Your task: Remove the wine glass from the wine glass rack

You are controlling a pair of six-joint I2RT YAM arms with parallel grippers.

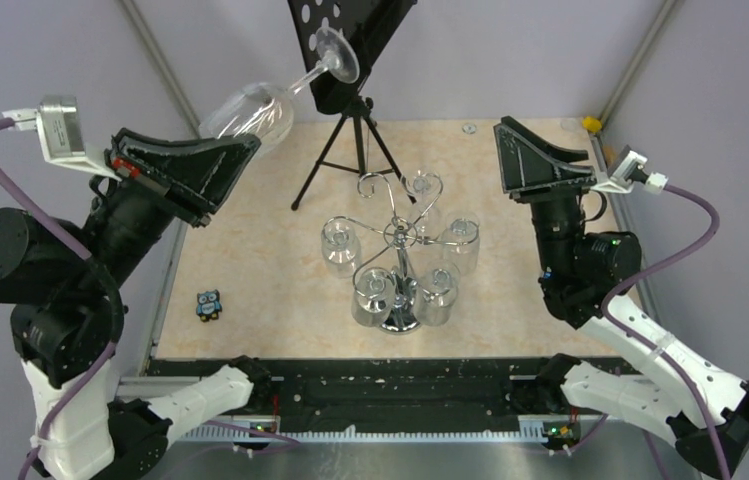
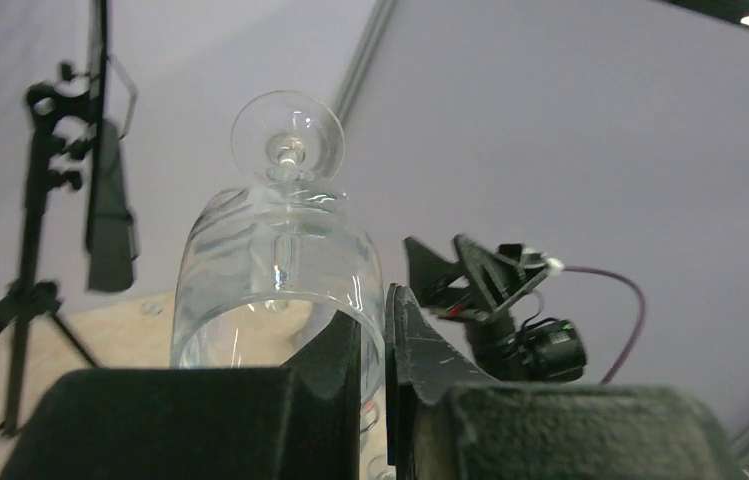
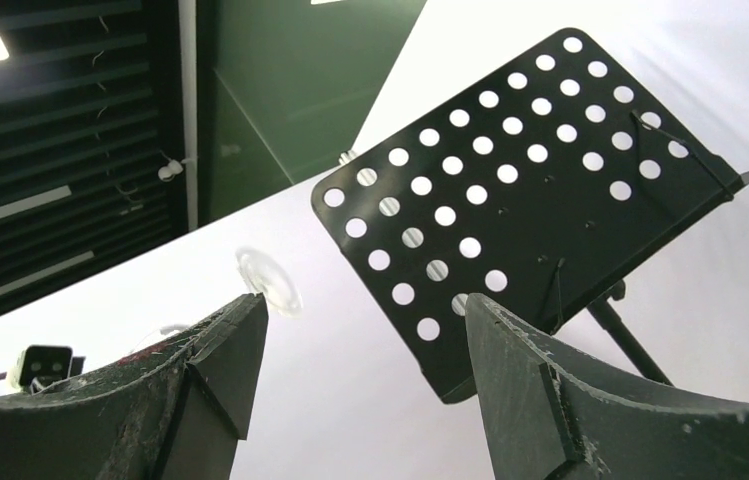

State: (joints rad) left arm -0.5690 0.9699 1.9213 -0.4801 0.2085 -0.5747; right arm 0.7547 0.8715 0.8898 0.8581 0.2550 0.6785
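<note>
A clear wine glass [image 1: 250, 115] hangs in the air at the back left, tilted, with its foot pointing at the music stand. My left gripper [image 1: 248, 148] is shut on its rim. In the left wrist view one finger sits inside the wine glass [image 2: 280, 270] and the other outside, and the left gripper [image 2: 387, 340] pinches the wall. The chrome wine glass rack [image 1: 400, 240] stands mid-table, well apart from the held glass, with several glasses hanging bowl-down from it. My right gripper [image 1: 506, 140] is raised at the back right, and the right gripper [image 3: 360, 330] is open and empty.
A black music stand [image 1: 350, 60] on a tripod stands at the back centre, close to the held glass's foot; the music stand's [image 3: 520, 190] perforated plate fills the right wrist view. A small owl figure [image 1: 209, 305] lies front left. A yellow item [image 1: 590, 123] sits in the back right corner.
</note>
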